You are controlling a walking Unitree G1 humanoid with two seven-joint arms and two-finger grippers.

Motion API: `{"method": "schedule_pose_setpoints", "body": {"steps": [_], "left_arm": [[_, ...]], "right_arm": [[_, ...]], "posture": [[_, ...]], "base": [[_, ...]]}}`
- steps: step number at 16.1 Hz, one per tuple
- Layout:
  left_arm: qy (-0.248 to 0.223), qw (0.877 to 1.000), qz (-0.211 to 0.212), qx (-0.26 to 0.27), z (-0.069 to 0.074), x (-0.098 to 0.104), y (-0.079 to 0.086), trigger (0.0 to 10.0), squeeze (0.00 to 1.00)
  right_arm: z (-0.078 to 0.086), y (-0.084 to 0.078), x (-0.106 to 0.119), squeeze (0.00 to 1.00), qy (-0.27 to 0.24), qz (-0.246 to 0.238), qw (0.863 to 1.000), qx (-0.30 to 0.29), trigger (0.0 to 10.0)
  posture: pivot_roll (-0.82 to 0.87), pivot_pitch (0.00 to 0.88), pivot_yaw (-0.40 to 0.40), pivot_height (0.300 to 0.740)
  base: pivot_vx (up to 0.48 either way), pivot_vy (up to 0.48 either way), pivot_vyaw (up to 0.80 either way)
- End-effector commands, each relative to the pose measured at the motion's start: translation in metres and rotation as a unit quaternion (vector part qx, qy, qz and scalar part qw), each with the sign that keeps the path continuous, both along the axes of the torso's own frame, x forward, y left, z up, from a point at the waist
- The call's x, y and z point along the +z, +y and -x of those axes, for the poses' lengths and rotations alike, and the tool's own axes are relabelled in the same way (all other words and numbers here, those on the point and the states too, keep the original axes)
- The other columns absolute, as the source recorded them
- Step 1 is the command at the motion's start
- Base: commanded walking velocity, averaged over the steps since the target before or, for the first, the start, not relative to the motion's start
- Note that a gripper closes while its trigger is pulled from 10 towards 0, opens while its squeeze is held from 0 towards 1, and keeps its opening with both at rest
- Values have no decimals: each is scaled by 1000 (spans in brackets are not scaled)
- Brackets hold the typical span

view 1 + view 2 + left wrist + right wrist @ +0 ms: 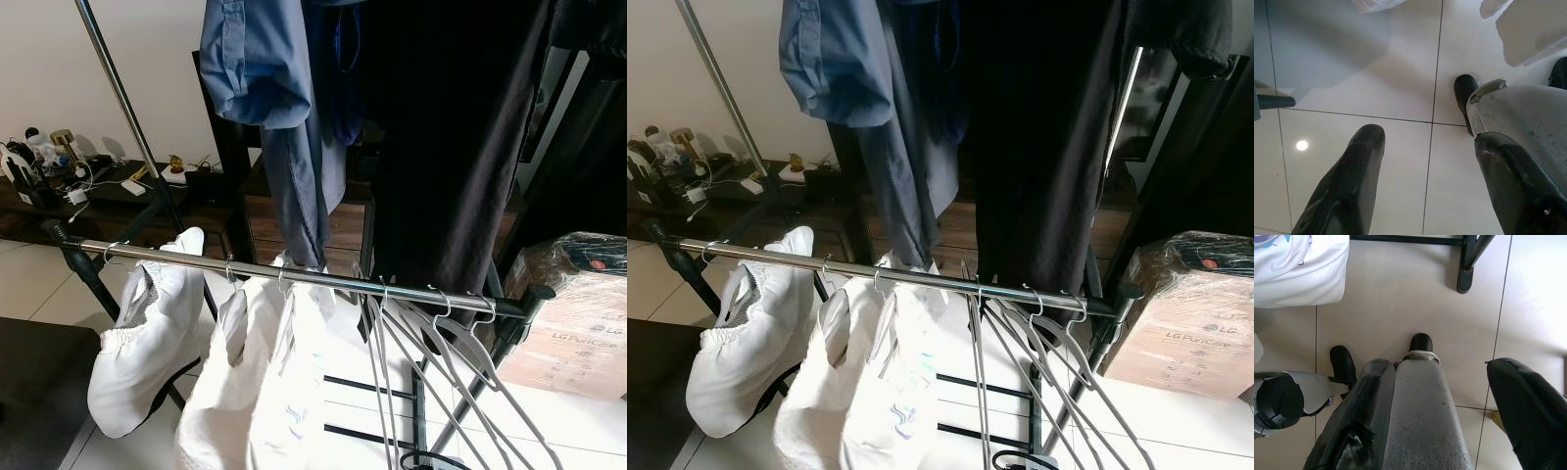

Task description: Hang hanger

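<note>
A chrome lower rail of a clothes rack crosses the head views. Several empty pale hangers hang bunched near its right end. Three white garments hang on hangers further left. Both arms hang low by my legs. My left gripper points down at the floor tiles, open, with nothing between its black fingers. My right gripper also points down and is open, empty, with my silver leg beyond it.
A blue shirt and a long black garment hang from above the rail. A wrapped cardboard box stands at the right. A low dark cabinet with small items lies at the left. The rack's black foot rests on the tiles.
</note>
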State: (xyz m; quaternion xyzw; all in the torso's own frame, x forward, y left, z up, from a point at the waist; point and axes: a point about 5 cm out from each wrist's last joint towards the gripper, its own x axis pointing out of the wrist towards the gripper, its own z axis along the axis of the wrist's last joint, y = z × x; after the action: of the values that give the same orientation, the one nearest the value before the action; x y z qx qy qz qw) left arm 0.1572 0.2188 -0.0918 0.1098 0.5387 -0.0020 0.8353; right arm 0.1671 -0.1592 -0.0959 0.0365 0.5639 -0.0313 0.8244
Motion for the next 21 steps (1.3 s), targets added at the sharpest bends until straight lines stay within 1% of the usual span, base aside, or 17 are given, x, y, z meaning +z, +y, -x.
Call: {"method": "schedule_pose_setpoints", "body": {"steps": [1, 3, 5, 7, 9, 10, 12, 14, 16, 17, 18, 19, 20, 21], "left_arm": [[8, 1000, 0, 5, 4, -1, 1, 10000, 0], [8, 1000, 0, 5, 4, -1, 1, 10000, 0], [-47, 998, -35, 7, -3, 3, 5, 10000, 0], [-44, 999, -22, 11, -2, 2, 3, 10000, 0], [-34, 999, 2, 32, 1, 1, 2, 10000, 0], [-34, 999, 6, 35, 1, 0, 1, 10000, 0], [-41, 998, 14, 37, 0, 1, 0, 10000, 0], [-75, 992, 16, 97, -1, 2, 3, 10000, 0], [-106, 987, 4, 118, -3, 5, 5, 10000, 0], [-134, 982, -9, 134, -5, 8, 7, 10000, 0], [-245, 960, -36, 132, -33, 33, 25, 10000, 0], [-317, 939, -53, 126, -49, 52, 36, 10000, 0], [-393, 910, -63, 116, -58, 74, 42, 10000, 0], [-435, 891, -64, 111, -60, 86, 42, 10000, 0]], "right_arm": [[1, 0, 0, 0, 3, 1, 1000, 3, 10000], [1, 0, 0, 0, 3, 1, 1000, 3, 10000], [-5, -1, 2, 0, -30, 17, 998, 50, 10000], [-7, -2, 3, 0, -42, 30, 997, 58, 10000], [-6, -1, 3, 0, -36, 14, 998, 55, 10000], [-5, 0, 2, 0, -35, 5, 999, 41, 10000], [-5, 0, 2, 0, -36, 3, 998, 41, 10000], [-5, 1, 2, 0, -35, 0, 999, 42, 10000], [-4, 1, 2, 0, -34, -3, 999, 39, 10000], [-4, 0, 2, 0, -33, -1, 999, 43, 10000], [-4, 0, 2, 0, -32, 0, 998, 46, 10000], [-3, 0, 2, 0, -32, 0, 998, 46, 10000], [-3, -1, 1, 0, -31, 0, 998, 48, 10000], [-3, -1, 1, 0, -31, 0, 998, 50, 10000]], "posture": [[-29, 16, 11, 740], [-29, 16, 11, 740], [-27, 18, 11, 740], [-29, 19, 11, 740], [-29, 21, 10, 740], [-30, 21, 10, 740], [-32, 23, 10, 740], [-39, 17, 17, 740], [-41, 12, 21, 740], [-41, 11, 22, 740], [-41, 12, 21, 740], [-36, 9, 22, 740], [-31, 9, 22, 740], [-32, 6, 23, 740]], "base": [[0, 0, 0], [0, 0, 0], [0, 0, 0], [0, 0, 0], [0, 0, 0], [0, 0, 0], [0, 0, 0], [0, 0, 0], [0, 0, 0], [0, 0, 0], [0, 0, 0], [0, 0, 0], [0, 0, 0], [0, 0, 0]]}}
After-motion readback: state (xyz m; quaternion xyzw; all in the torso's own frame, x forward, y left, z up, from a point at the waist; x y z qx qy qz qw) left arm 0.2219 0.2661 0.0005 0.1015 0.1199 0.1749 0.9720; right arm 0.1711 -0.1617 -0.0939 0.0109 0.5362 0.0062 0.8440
